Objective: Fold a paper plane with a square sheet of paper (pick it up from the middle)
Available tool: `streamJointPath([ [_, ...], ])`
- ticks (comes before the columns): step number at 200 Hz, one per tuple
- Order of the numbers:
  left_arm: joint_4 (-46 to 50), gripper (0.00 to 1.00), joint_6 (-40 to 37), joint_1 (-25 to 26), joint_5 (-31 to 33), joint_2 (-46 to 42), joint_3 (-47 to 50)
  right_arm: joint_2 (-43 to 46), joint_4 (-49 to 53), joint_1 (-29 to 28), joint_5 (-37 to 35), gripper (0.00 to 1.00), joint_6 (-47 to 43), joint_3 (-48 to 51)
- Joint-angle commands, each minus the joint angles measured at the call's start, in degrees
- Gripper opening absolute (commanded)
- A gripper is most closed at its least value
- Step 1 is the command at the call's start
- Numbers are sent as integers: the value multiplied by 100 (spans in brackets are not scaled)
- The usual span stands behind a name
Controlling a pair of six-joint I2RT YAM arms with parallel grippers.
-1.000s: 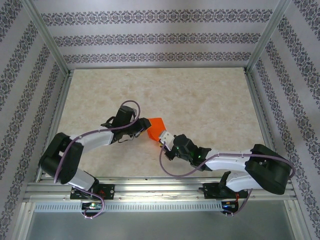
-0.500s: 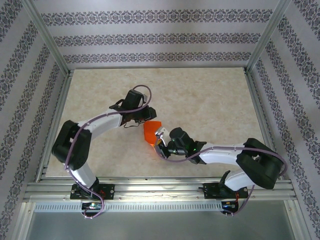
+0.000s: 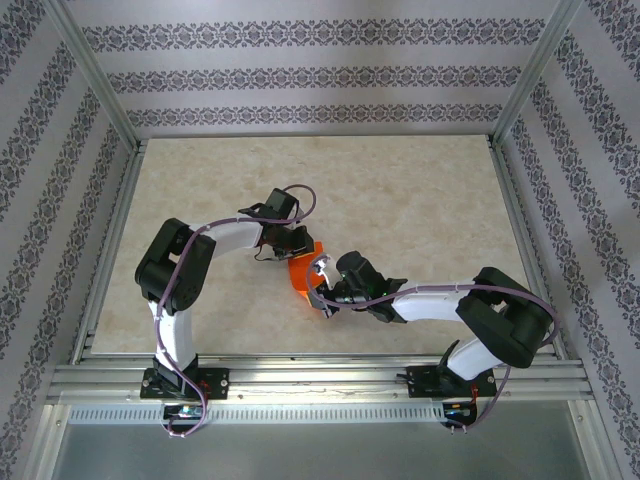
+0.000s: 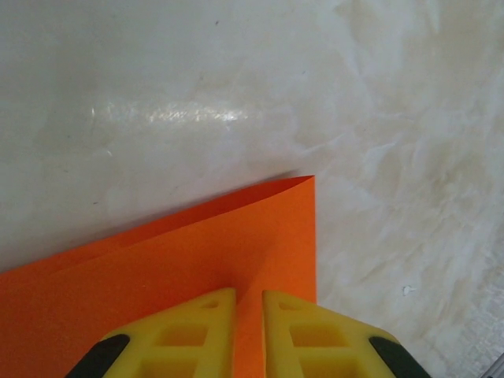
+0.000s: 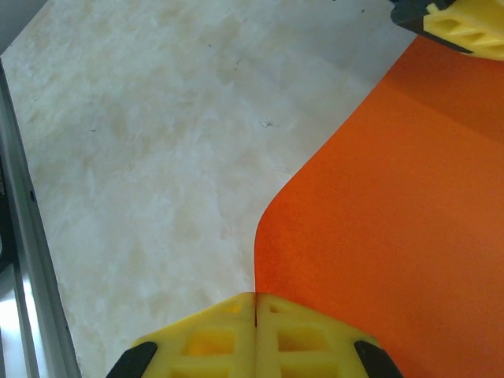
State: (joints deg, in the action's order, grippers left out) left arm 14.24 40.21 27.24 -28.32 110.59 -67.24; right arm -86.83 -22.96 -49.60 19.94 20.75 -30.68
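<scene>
Mid-table, a bit toward the near side, sits the square sheet of paper (image 3: 301, 274); bright orange, plain, no print. From the top cam it's just a small orange patch wedged btw the two grippers, so its outline is hard to make out.

Left wrist cam shows more of the sheet (image 4: 181, 260); it looks doubled over, w/ 2 layers meeting at the far right corner and a thin darker strip along the far edge. It runs off the frame at left and bottom.

Right wrist cam: the paper (image 5: 386, 228) isn't flat; its left edge bends in a curve down to the fingers. A darker band crosses the upper right; crease or shadow, can't tell.

Right gripper (image 5: 255, 298) (image 3: 319, 274) is fully closed, no gap, w/ the paper's edge running straight into the seam; so it's clamped on the sheet.

Left gripper (image 4: 249, 295) (image 3: 297, 250) is narrow, w/ a thin slit left and orange showing through it. Can't tell if it's actually pinching the paper or just sitting over it. One of its yellow fingers (image 5: 463, 24) pokes into the right wrist view at top right, mostly cut off.

Underneath is the pale marble-look table (image 3: 420, 200) (image 4: 157, 79) (image 5: 142, 157), w/ a metal rail (image 5: 14, 260) at the left edge.
</scene>
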Motion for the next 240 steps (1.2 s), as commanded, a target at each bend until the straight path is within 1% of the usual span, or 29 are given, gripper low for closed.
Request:
streamJointPath([
  [1, 175, 16, -201, -46, -38, 159, 72, -67, -142, 56, 195, 0, 148, -156],
  [15, 246, 14, -277, -50, -46, 248, 55, -72, -63, 81, 207, 0, 148, -201],
  [45, 426, 13, -438, -53, 12, 316, 79, -110, 27, 202, 84, 0, 260, -256],
  [73, 389, 13, -414, -53, 11, 302, 147, -265, 593, 463, -9, 0, 460, -510],
  [85, 331, 13, -367, -49, -10, 280, 172, -355, 678, 545, 88, 0, 465, -562],
  [103, 315, 13, -329, -51, -8, 271, 178, -430, 709, 641, 65, 0, 589, -575],
  [114, 346, 12, -346, -52, 0, 270, 163, -472, 917, 703, -1, 0, 661, -662],
  [145, 325, 12, -322, -47, -2, 229, 193, -678, 1514, 741, -52, 0, 516, -998],
  [163, 360, 10, -319, -47, -74, 151, 197, -772, 1622, 763, -61, 0, 504, -1076],
  [196, 376, 10, -334, -48, -3, 47, 264, -868, 1653, 816, -216, 0, 617, -1122],
  [240, 281, 10, -260, -48, -1, -12, 365, -924, 1771, 888, -241, 0, 710, -1222],
])
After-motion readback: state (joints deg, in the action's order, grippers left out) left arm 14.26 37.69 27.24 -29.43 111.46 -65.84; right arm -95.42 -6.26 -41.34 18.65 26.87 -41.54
